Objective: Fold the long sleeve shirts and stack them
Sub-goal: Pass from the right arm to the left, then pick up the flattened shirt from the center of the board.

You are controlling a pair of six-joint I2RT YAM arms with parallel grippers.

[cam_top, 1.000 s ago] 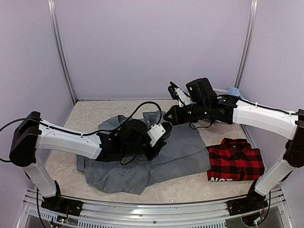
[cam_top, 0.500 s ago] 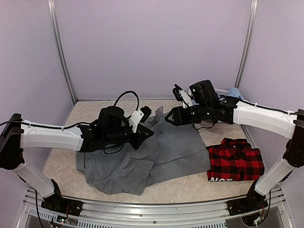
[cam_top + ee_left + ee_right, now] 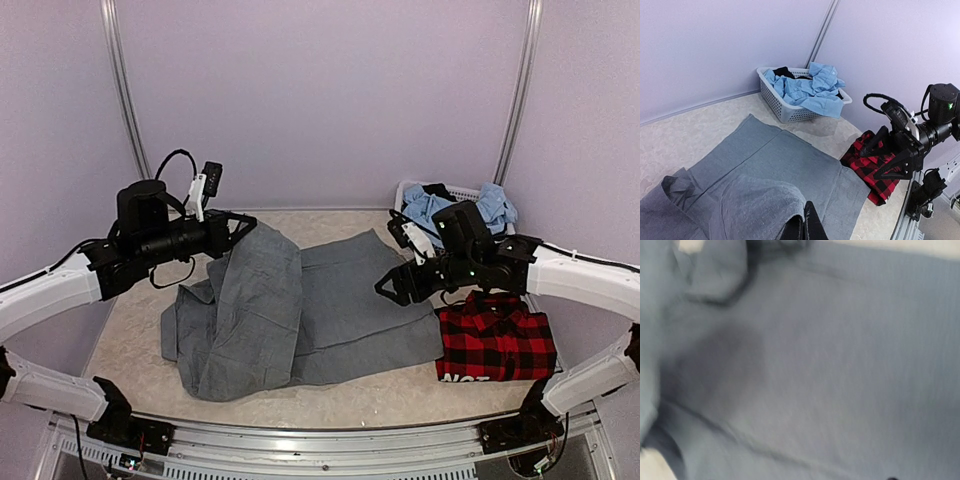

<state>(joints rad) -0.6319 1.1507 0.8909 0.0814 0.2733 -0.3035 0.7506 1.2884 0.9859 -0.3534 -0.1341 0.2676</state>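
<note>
one pinch only: left gripper [image 3: 238, 222] clamped on grey shirt [image 3: 340, 300] fold, high near table [image 3: 130, 345] left-rear corner; rest sprawled mid-table. right gripper [image 3: 393, 287] spread, empty. may slip free, or drag whole shirt into bunch. plaid shirt [image 3: 495, 345] folded, front-right.

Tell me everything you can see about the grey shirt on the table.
The grey shirt is plain, soft-looking woven cloth, spread mostly flat across the middle of the table. Its right half lies smooth; its left side is rumpled, and one edge is lifted in a ridge up to the left gripper, which is shut on it. Its right edge reaches the red-and-black plaid shirt; contact there is unclear. No buttons or pocket show.
</note>
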